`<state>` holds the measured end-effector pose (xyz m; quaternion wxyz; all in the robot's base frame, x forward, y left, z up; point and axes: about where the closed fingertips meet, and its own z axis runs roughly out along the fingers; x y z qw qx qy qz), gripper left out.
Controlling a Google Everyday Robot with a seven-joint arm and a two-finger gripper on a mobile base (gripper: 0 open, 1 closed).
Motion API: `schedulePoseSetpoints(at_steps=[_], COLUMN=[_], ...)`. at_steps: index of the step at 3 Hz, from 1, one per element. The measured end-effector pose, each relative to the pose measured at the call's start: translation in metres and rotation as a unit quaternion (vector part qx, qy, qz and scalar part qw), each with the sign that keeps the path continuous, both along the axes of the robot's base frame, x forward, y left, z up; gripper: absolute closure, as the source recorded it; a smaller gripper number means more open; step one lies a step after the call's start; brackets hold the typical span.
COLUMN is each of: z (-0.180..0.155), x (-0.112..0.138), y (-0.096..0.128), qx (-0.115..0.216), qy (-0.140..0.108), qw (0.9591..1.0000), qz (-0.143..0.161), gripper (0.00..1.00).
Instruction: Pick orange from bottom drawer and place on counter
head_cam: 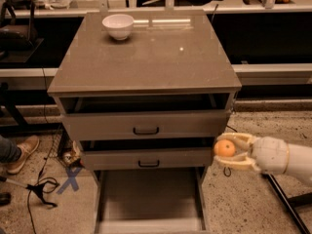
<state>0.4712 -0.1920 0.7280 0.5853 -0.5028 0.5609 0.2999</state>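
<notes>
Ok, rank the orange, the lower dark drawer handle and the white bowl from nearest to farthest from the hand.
The hand is right of the cabinet.
1. orange, gripped in it.
2. lower drawer handle, to its left.
3. white bowl, far back left on the counter.

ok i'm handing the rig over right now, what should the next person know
Grip: the hand is shut on the orange, held off the cabinet's right front corner, level with the middle drawer.
Things: the bottom drawer is pulled open, and the orange is not in it. The counter has a white bowl at its back left.
Done: orange out of the drawer.
Left: raise it over the counter, set it down, release.
</notes>
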Motion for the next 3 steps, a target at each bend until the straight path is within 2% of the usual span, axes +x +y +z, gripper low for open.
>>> schedulePoseSetpoints(at_steps=[1, 2, 3], z=[0.071, 0.071, 0.097], x=[0.018, 0.018, 0.034], y=[-0.024, -0.024, -0.024], qx=[-0.001, -0.001, -0.002], qy=[-0.032, -0.032, -0.039], qw=[0.9993, 0.9993, 0.9992], qz=[-0.02, -0.02, -0.013], gripper=[1.0, 1.0, 1.0])
